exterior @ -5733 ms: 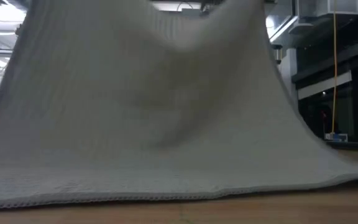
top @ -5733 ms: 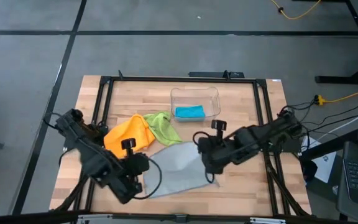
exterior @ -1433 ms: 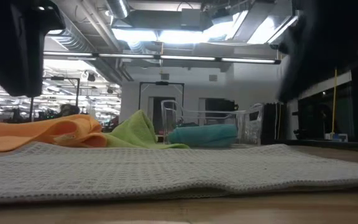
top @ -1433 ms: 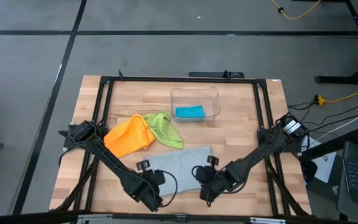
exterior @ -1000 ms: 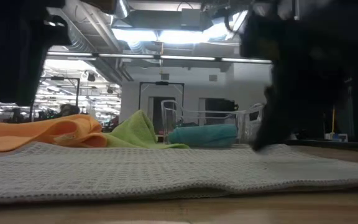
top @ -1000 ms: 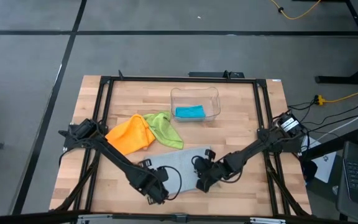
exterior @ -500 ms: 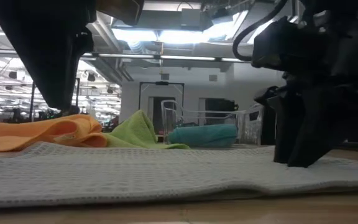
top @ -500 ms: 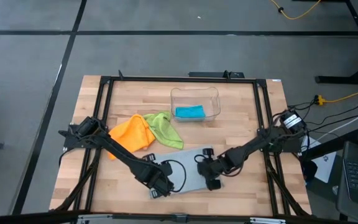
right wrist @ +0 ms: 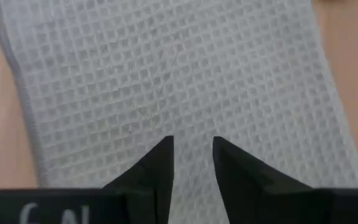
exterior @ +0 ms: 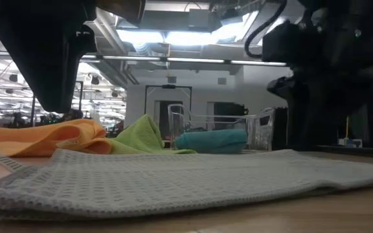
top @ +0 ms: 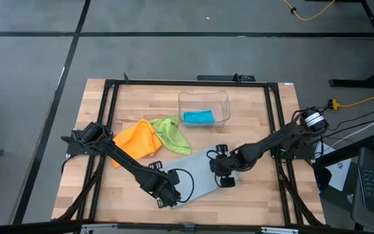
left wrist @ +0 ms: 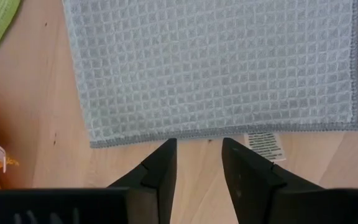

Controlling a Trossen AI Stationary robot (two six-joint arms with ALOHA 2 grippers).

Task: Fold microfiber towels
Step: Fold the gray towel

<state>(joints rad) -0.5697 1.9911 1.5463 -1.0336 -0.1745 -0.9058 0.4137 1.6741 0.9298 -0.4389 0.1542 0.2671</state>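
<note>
Pale grey towel (top: 197,177): flat near the worktop's front edge, centre; left gripper (left wrist: 196,148) over its front hem, fingers narrowly parted, holding nothing; right gripper (right wrist: 191,144) above its right part, narrow gap, empty; orange towel (top: 135,142) and lime towel (top: 172,134) crumpled left of centre; teal towel (top: 198,117) inside clear bin (top: 204,97) toward the back edge.

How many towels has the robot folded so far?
One looks done: the teal towel lies folded in the clear bin. In hand is the grey towel, flat on the table, with the left gripper at its edge and the right gripper above it, both open and empty. The orange towel and green towel remain crumpled.
</note>
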